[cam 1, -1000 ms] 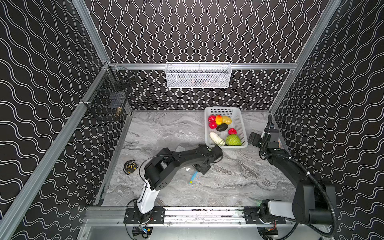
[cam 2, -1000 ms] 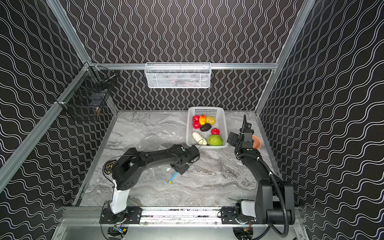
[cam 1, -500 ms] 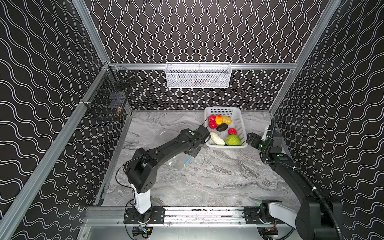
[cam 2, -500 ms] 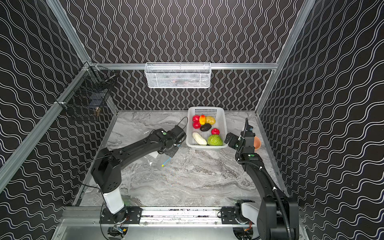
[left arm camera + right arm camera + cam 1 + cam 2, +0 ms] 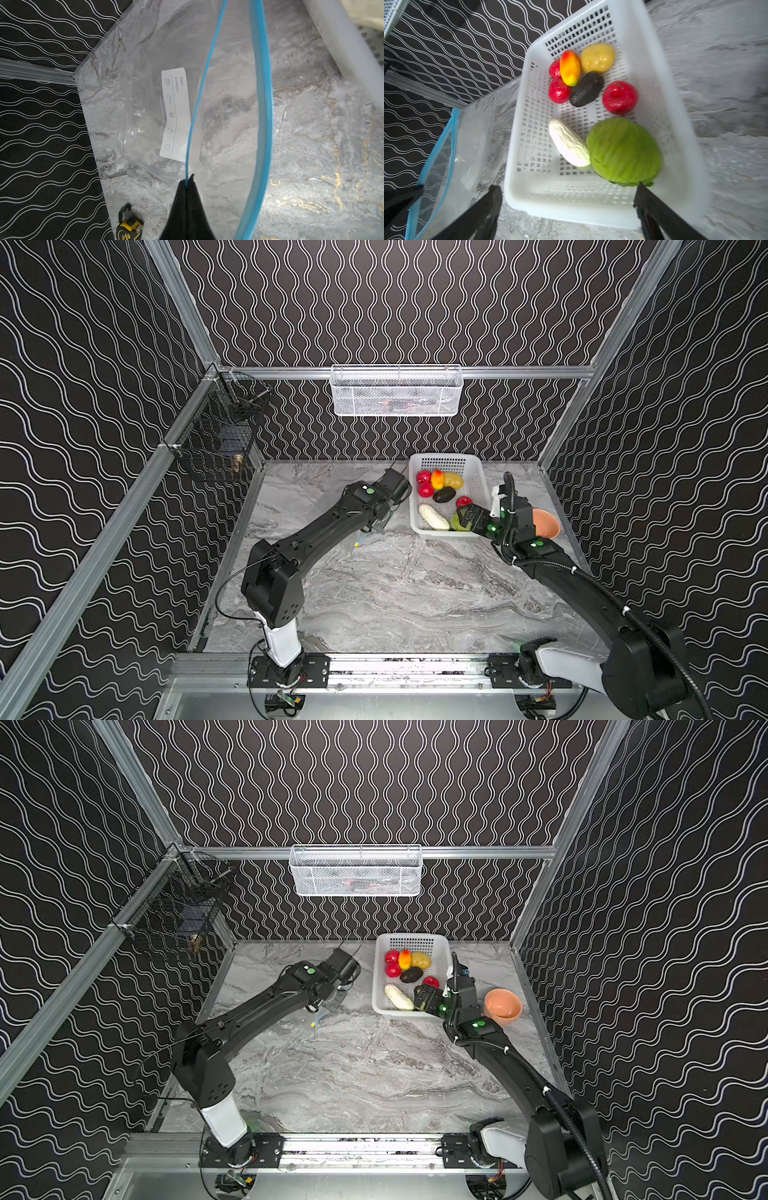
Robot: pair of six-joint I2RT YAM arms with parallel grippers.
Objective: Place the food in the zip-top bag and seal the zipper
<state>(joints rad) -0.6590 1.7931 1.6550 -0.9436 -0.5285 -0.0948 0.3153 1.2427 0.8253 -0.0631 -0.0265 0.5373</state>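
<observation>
I have left claw pinched shut on bag rim, mouth gaping, left of basket, near the centre in a top view. Film limp, slippery; I hold stiffer zipper edge; right claw wide, empty, over cabbage in basket: light, rigid, round; I'd grip across middle.

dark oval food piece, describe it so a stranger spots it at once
Find the white perforated plastic basket at the back right of the grey marble table. Near its middle, beside the yellow potato, lies the dark oval piece. It alone is near-black; its neighbours are brightly coloured.
</observation>
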